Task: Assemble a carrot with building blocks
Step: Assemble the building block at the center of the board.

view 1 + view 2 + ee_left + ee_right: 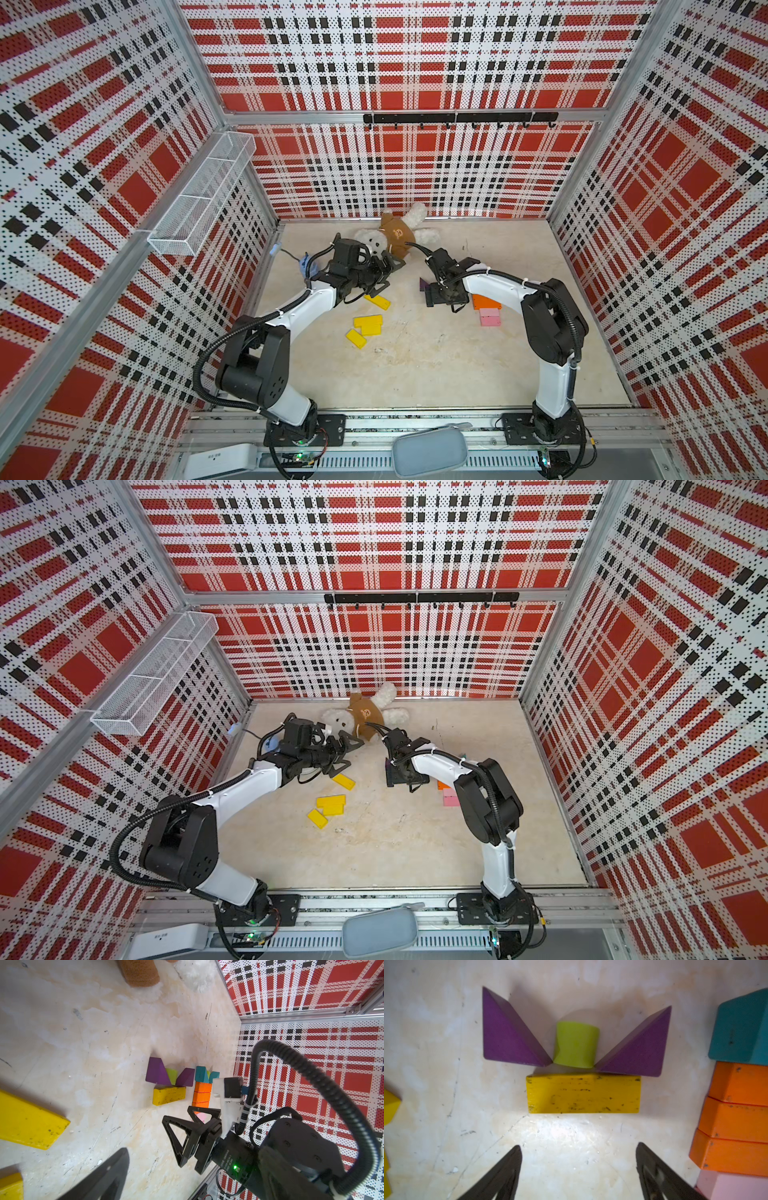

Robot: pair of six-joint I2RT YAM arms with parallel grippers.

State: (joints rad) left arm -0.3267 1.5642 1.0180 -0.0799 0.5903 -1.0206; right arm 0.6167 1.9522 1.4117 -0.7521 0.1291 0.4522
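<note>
Right pincer (577, 1146), released and empty, poised just short of yellow block (583, 1095) lying on desk (436, 1053) beside purple triangles (504, 1034) and green cylinder (576, 1047); calls for straight, gentle motion, sparing those neighbours.

2 overhead, 2 wrist close-ups

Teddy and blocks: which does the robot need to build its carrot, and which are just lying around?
For the carrot: yellow blocks, purple triangles, green cylinder, orange blocks, pink blocks, teal blocks.
Just lying about: teddy bear, wire basket, hook rail.
</note>
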